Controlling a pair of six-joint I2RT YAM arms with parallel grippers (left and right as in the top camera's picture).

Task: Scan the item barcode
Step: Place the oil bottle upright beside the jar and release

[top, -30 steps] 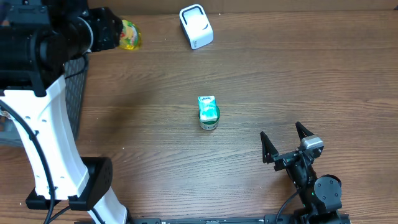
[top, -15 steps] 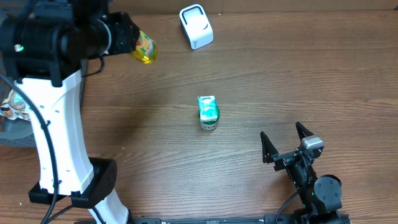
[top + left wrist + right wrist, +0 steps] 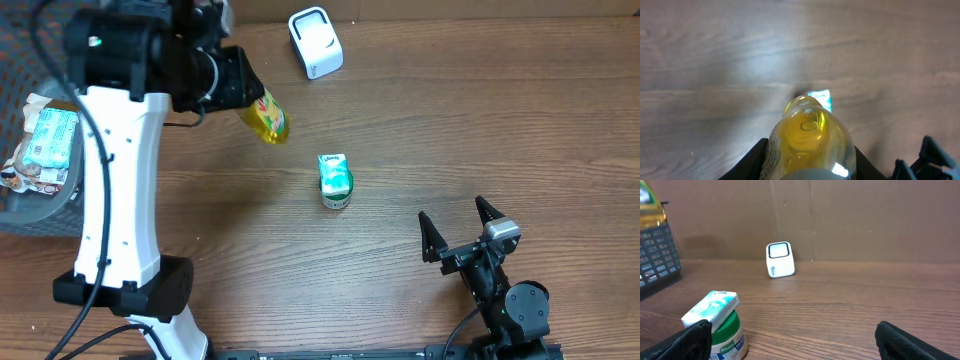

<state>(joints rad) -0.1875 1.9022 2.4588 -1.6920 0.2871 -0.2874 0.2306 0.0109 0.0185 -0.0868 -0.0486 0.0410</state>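
Note:
A yellow bottle hangs above the table at the upper left, tilted, with my left gripper shut on it. In the left wrist view the bottle fills the gap between the two dark fingers, its far end pointing at the table. The white barcode scanner stands at the table's far edge, up and to the right of the bottle; it also shows in the right wrist view. My right gripper rests low at the front right, open and holding nothing.
A green-lidded tub with a teal tissue pack on top stands mid-table, below and right of the bottle, and close in front of the right wrist camera. A dark wire basket with packets sits at the left edge.
The left arm has carried the yellow bottle from the far left corner rightward and toward the table's middle, nearer the tub. The right arm has not moved.

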